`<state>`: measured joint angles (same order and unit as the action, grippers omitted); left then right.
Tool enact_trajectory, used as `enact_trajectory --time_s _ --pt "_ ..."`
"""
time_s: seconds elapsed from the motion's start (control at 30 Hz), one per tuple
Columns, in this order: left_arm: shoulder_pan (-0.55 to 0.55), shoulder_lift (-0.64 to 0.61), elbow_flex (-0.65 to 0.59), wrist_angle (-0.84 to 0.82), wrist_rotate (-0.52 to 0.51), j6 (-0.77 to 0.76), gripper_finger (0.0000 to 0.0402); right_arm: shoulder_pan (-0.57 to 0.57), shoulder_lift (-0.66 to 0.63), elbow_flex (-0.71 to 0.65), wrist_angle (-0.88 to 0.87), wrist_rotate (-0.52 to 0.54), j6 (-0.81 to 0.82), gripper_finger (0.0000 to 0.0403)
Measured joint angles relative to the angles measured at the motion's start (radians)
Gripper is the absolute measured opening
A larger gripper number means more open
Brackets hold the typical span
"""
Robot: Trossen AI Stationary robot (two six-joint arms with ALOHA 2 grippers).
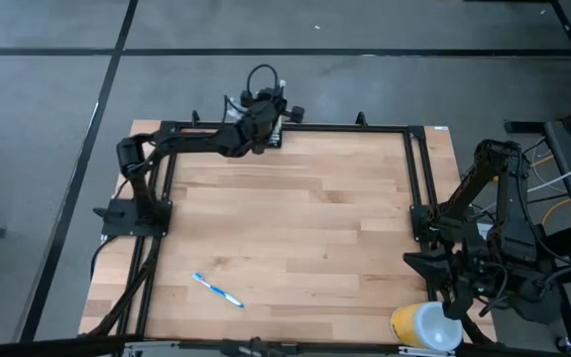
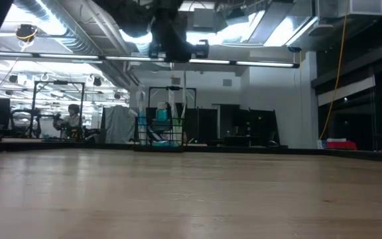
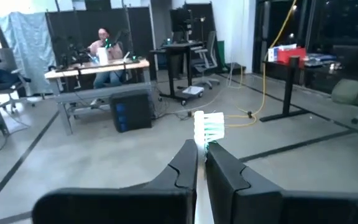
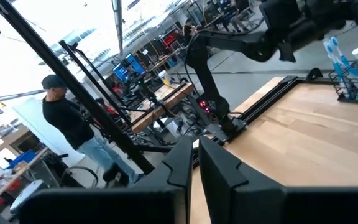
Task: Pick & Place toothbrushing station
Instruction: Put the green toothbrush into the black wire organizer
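I see my left gripper [image 3: 201, 163] at the table's [image 1: 295, 228] far edge, clamped on a white toothbrush [image 3: 207, 127] above the black wire-mesh caddy [image 2: 159, 129], I think. The right gripper [image 4: 194, 165], pressed together, waits near the right corner by a yellow-and-white cup [image 1: 424, 325]. A blue toothbrush [image 1: 217, 290] lies on open smooth wood.

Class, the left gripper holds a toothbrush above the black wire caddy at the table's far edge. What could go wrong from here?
1. The toothbrush is pinched near its head by the left gripper; it may tilt and miss the caddy.
2. The caddy sits at the table's far edge; a nudge might push it off.
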<state>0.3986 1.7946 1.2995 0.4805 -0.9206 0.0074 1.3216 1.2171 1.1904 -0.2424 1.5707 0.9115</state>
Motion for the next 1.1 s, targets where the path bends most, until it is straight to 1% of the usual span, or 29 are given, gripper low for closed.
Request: enact_trajectory --time_s 0.1,0.33,0.43,0.5,0.63,0.73,0.83,0.9,1.0,1.1 --pt "0.011 0.04 0.0 0.026 0.0 -0.017 0.0008 -0.006 0.0 0.0 0.0 0.0 -0.004 0.0032" --pt "0.032 0.105 -0.005 0.091 -0.007 -0.002 0.0008 -0.006 0.0 0.0 0.004 0.0 -0.003 0.0032" --pt "0.04 0.119 -0.037 0.158 -0.015 0.013 0.0008 -0.006 0.0 0.0 0.004 0.0 -0.003 0.0032" --pt "0.044 0.121 -0.058 0.175 -0.028 0.012 0.0008 -0.006 0.0 0.0 0.004 0.0 -0.003 0.0032" --pt "0.043 0.121 -0.105 0.209 -0.028 -0.026 0.0008 -0.006 0.0 0.0 0.004 0.0 0.006 0.0032" --pt "0.027 0.12 -0.132 0.215 -0.045 -0.046 0.0008 -0.01 0.0 0.0 0.004 0.0 0.008 0.0032" --pt "0.006 0.12 -0.166 0.254 -0.075 -0.048 0.0008 -0.017 0.0 0.0 0.004 0.0 0.007 0.0032" --pt "-0.003 0.119 -0.194 0.265 -0.09 -0.07 0.0008 -0.021 0.0 0.0 0.003 0.0 0.007 0.0032" --pt "-0.011 0.119 -0.23 0.265 -0.106 -0.146 0.0009 -0.025 0.0 0.0 0.003 0.0 0.005 0.0032" --pt "-0.026 0.119 -0.262 0.264 -0.145 -0.213 0.0017 -0.027 0.0 0.0 0.003 0.0 -0.003 0.0032"
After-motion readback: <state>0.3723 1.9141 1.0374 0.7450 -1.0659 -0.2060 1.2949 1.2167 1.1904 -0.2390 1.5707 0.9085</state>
